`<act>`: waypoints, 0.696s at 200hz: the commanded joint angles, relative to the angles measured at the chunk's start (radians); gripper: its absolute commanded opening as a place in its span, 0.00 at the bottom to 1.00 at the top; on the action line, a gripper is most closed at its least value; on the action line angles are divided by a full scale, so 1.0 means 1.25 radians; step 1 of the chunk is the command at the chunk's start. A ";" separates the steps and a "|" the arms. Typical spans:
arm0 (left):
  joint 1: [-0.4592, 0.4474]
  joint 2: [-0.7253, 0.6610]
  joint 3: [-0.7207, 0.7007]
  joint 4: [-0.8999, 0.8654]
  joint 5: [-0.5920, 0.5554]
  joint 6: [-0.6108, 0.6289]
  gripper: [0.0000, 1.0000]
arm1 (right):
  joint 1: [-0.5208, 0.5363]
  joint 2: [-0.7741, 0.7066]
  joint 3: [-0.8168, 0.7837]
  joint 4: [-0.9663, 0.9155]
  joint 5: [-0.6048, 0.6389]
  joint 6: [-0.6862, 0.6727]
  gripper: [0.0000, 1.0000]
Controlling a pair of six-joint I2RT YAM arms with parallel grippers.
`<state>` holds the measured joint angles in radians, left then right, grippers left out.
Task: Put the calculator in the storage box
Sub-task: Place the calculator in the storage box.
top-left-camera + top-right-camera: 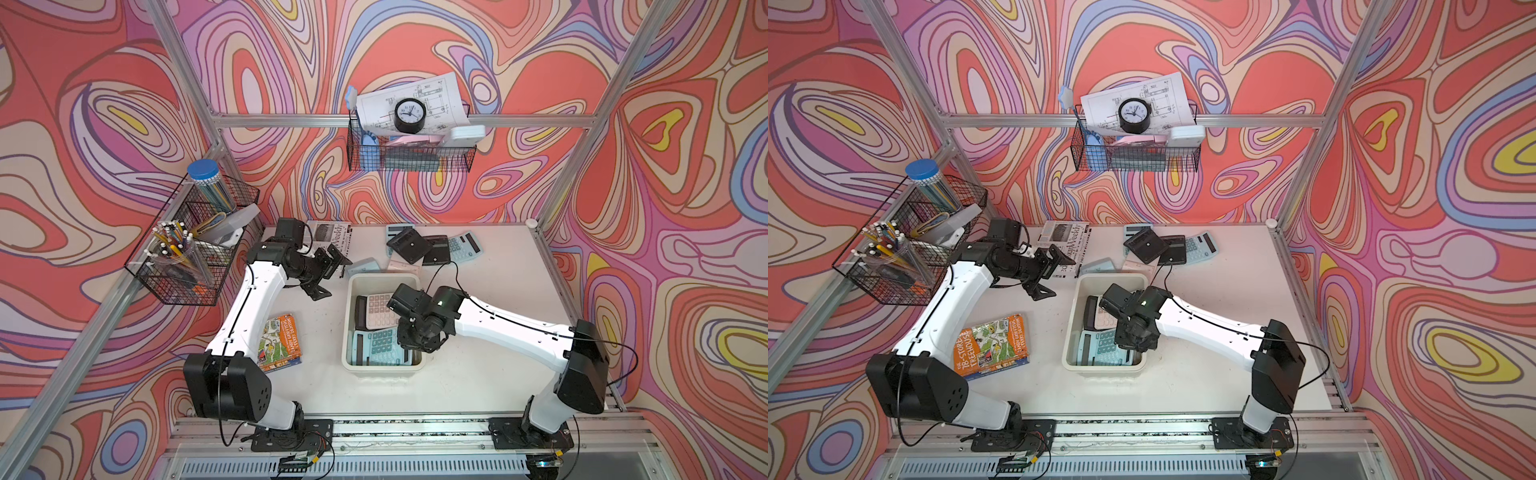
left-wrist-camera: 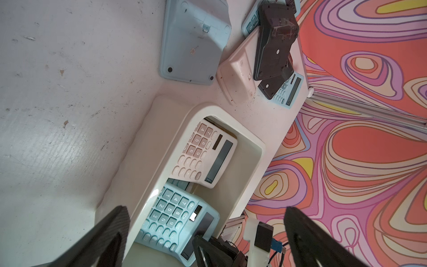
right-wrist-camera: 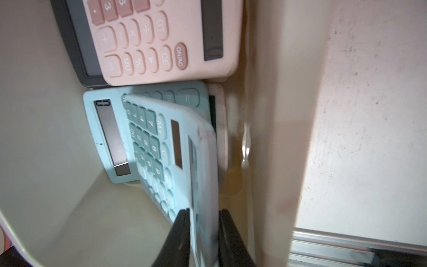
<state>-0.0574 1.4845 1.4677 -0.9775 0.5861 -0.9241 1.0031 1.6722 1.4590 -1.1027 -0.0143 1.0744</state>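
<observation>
The right gripper [image 3: 204, 211] reached down into the cream storage box [image 1: 382, 277]. Its two black fingers stood close on either side of a blue calculator [image 3: 161, 143]. That calculator was tilted and blurred, so it could not be told whether the fingers pinched it or merely flanked it. The digits 7, 8 and 9 could be read on its keys. It was inside the box, over a second blue calculator [image 3: 101, 129] that lay flat with its display showing.

Next to these in the box lay a pink calculator [image 3: 161, 34], its keys marked "ON/AC", "CE", "GT", "MU" and "%". It rested on a black calculator [image 3: 69, 46].

The left gripper [image 1: 332, 276] was over the white table [image 1: 478, 332] near the box's far corner, apart from it. Its claw was spread wide and held nothing.

On the table by the left arm lay an orange book [image 1: 994, 345] titled "The 78-Storey Treehouse". A newspaper [image 1: 332, 239] at the far edge showed the word "Weekly".

More calculators lay in a loose pile behind the box. One was a blue one face up [image 1: 463, 245] and another a black one face down [image 1: 409, 245].
</observation>
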 commanded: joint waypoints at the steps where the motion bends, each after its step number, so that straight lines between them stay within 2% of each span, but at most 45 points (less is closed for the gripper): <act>1: 0.007 -0.006 0.010 -0.018 -0.009 0.009 0.99 | 0.003 0.008 0.037 -0.052 0.024 -0.003 0.24; 81: 0.025 0.005 -0.003 -0.038 -0.015 0.012 0.99 | -0.032 0.056 0.162 -0.134 0.045 -0.099 0.28; 113: 0.035 0.023 0.003 -0.102 -0.023 0.042 0.99 | -0.089 0.045 0.180 -0.135 0.039 -0.151 0.44; 139: 0.035 0.082 0.030 -0.191 -0.012 0.092 0.99 | -0.153 0.037 0.181 -0.134 0.019 -0.203 0.58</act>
<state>-0.0196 1.5185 1.4765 -1.0782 0.5716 -0.8845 0.8719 1.7321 1.6691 -1.2514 0.0158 0.9058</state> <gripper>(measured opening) 0.986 0.534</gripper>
